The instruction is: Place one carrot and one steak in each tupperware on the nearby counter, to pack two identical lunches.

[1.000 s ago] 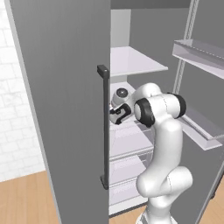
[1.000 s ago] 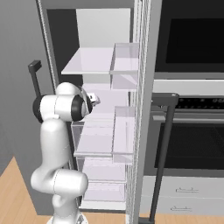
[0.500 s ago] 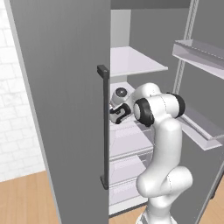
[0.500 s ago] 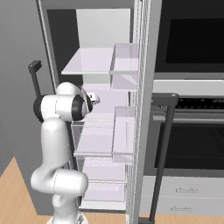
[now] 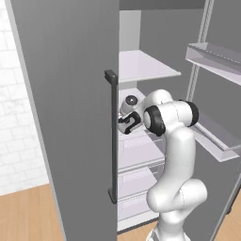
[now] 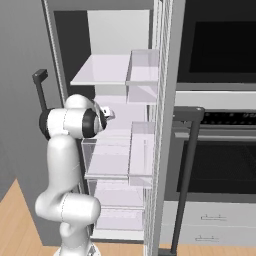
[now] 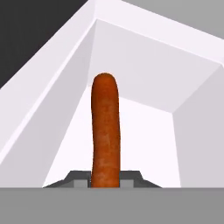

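Inside the tall grey fridge (image 5: 70, 117), my white arm with dark joints (image 5: 172, 141) reaches over a white shelf (image 6: 112, 165), the hand turned toward the interior behind the open door. Seen along my hand, my jaws are closed on the thick end of a bright orange tapered carrot (image 7: 105, 131), which rises straight up between the two dark fingertips (image 7: 76, 181) and points away from me. Around it stand the pale white walls and floor of a fridge compartment (image 7: 144, 87), its corners converging behind the carrot's rounded far tip. From the left base view, my gripper (image 5: 128, 123) sits just beside the dark vertical door handle (image 5: 113, 136), level with the middle shelf. From the right base view, the wrist (image 6: 102, 115) pokes toward the clear plastic bins (image 6: 142, 155) on the shelves, with a dark oven front (image 6: 220, 125) standing to the right of the fridge. Light wooden floor (image 5: 28, 212) shows below the door.
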Motion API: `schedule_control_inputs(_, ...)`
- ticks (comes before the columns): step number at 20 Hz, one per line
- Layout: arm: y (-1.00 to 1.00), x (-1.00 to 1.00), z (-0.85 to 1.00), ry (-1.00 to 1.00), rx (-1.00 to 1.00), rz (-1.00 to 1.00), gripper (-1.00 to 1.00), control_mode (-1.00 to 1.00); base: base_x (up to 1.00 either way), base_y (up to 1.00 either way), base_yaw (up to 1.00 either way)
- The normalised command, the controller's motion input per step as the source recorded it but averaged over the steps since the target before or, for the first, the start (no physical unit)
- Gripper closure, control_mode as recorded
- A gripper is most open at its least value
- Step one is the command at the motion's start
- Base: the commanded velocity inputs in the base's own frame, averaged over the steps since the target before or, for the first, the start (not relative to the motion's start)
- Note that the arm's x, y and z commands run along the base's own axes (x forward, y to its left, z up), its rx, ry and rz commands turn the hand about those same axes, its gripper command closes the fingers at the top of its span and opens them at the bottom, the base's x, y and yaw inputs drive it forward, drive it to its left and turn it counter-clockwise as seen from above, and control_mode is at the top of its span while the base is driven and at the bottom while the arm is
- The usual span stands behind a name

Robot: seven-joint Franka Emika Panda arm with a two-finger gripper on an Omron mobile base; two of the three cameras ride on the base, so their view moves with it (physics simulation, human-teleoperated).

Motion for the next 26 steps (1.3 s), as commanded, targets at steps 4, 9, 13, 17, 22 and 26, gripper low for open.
schedule_control_inputs(4,-0.49,-0.16,0.0,0.0,0.02,0.0,1.0,-1.0,0.0,0.0,0.0)
schedule_control_inputs(9,-0.14,-0.29,0.77,-0.19,0.03,-0.18,1.0,-1.0,0.0,0.0,0.0)
schedule_control_inputs(13,0.0,-0.39,1.0,-0.33,0.0,-0.25,1.0,-1.0,0.0,0.0,0.0)
schedule_control_inputs(17,0.0,-1.0,0.59,-0.21,0.01,-0.26,1.0,-1.0,0.0,0.0,0.0)
schedule_control_inputs(22,0.01,-1.0,0.14,-0.29,0.13,-0.23,1.0,-1.0,0.0,0.0,0.0)
schedule_control_inputs(26,0.06,-1.0,0.93,-0.2,0.16,-0.27,1.0,-1.0,0.0,0.0,0.0)
